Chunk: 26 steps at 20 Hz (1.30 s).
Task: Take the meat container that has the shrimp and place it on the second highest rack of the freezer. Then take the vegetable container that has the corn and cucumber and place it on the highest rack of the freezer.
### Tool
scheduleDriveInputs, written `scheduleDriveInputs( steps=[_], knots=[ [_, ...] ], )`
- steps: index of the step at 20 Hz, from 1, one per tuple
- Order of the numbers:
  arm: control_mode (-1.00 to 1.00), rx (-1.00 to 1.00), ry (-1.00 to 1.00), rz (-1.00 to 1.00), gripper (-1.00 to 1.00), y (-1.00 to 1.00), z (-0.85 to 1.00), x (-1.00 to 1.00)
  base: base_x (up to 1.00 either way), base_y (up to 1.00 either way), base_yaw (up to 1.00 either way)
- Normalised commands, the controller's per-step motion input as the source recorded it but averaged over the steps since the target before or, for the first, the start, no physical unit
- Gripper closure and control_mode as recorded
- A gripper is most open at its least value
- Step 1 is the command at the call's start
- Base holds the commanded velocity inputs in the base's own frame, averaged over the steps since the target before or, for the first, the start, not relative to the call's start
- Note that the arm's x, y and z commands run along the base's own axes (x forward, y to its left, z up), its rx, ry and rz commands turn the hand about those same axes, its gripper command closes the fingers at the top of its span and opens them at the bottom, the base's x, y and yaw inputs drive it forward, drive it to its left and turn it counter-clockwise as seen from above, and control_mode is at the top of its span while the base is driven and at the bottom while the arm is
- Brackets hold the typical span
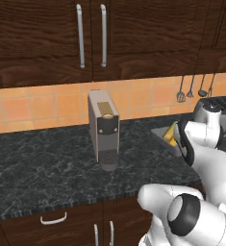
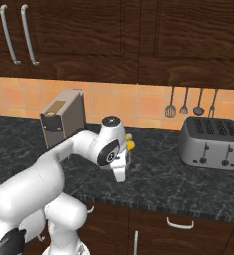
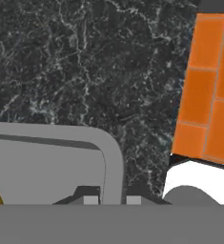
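Dark marble bench under wood cabinets, orange tile behind. Coffee machine at centre, toaster to the right. The grey tray with the corn sits on the bench beside the arm. Claw is closed down over the tray's corner rim, one tip on each side of the wall. Risk: a corner pinch is thin; the tray could tilt or slip on lifting and spill the corn.
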Motion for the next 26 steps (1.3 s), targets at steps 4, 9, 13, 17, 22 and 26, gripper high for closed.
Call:
scheduleDriveInputs(
  steps=[4, 9, 13, 17, 22, 26],
  knots=[
    [-1.00, 0.02, -0.19, -0.14, 1.00, 0.49, 0.64, -0.46, 0.00, 0.00, 0.00],
    [-1.00, 0.01, -0.17, -0.08, 1.00, 0.66, 0.62, -0.56, 0.00, 0.00, 0.00],
    [-1.00, 0.06, -0.05, 0.00, 1.00, 0.22, 0.87, -0.58, 0.00, 0.00, 0.00],
    [-1.00, 0.04, 0.01, 0.00, 1.00, 0.37, 0.83, -0.43, 0.00, 0.00, 0.00],
    [-1.00, 0.01, 0.08, 0.00, 1.00, 0.36, 0.54, -0.55, 0.00, 0.00, 0.00],
    [-1.00, 0.00, 0.09, -0.05, 1.00, 0.39, 0.44, -0.41, 0.00, 0.00, 0.00]
  ],
)
